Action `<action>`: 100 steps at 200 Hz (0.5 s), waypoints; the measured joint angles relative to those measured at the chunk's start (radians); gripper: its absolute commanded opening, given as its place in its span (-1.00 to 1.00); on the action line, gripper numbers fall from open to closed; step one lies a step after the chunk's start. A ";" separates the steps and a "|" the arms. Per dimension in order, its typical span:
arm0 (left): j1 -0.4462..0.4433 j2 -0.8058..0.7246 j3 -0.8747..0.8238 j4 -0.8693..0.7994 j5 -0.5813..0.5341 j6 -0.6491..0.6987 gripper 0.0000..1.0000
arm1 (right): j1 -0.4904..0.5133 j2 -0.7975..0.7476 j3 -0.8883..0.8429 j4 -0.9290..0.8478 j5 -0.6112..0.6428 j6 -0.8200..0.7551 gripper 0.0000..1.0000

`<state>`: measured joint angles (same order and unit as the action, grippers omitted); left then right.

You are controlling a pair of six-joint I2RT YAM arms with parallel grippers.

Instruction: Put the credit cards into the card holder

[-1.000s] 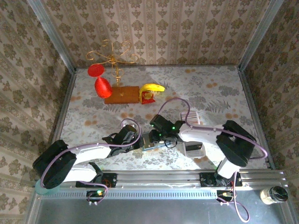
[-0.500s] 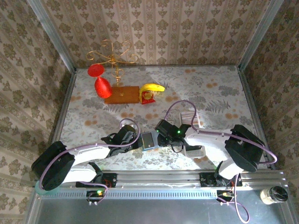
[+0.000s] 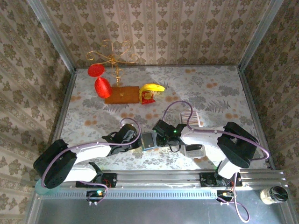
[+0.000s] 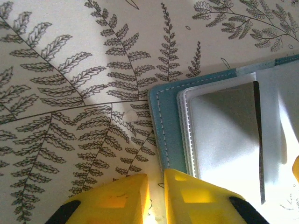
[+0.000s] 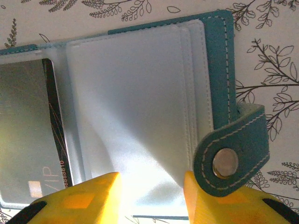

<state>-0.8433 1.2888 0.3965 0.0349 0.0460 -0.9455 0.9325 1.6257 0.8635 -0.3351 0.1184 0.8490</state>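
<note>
Brackets the open card holder (image 3: 148,140) on both sides, seemingly to keep its sleeves (image 5: 131,102) exposed: at 9 o'clock with left gripper (image 4: 155,181), nearly pressed together, grip unclear; at 3 o'clock with right gripper (image 5: 150,179), spread. Leaves credit cards (image 3: 189,117) waiting in the basket.

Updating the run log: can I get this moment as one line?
card holder: open on table | one card inside | left gripper: at holder's edge, narrow gap | right gripper: open over sleeves
</note>
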 measured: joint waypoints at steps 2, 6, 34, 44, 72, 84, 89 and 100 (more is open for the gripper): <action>0.000 0.002 0.001 0.000 0.000 0.000 -0.68 | 0.000 0.000 0.000 0.002 -0.001 0.001 -0.20; 0.000 0.005 0.002 -0.002 0.000 0.000 -0.69 | 0.000 0.000 0.000 0.005 -0.003 0.003 -0.20; 0.000 0.019 0.012 -0.011 0.000 0.000 -0.72 | 0.000 0.006 0.000 0.042 -0.029 0.018 -0.22; 0.000 0.022 0.017 -0.018 0.000 0.000 -0.72 | 0.000 0.006 0.000 0.052 -0.039 0.022 -0.23; -0.002 0.031 0.029 -0.031 0.000 0.000 -0.73 | 0.000 0.006 -0.001 0.097 -0.064 0.042 -0.24; -0.002 0.034 0.032 -0.034 0.000 0.000 -0.73 | 0.000 0.006 -0.003 0.123 -0.075 0.049 -0.24; -0.002 0.034 0.032 -0.034 -0.001 0.000 -0.74 | 0.000 0.006 -0.005 0.134 -0.080 0.053 -0.24; -0.003 0.034 0.032 -0.033 -0.001 0.000 -0.74 | 0.000 0.006 -0.008 0.154 -0.089 0.060 -0.24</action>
<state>-0.8467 1.3231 0.4282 0.0017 0.0452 -0.9455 0.9325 1.6321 0.8551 -0.1806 0.0292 0.9089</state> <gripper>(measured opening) 0.134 0.381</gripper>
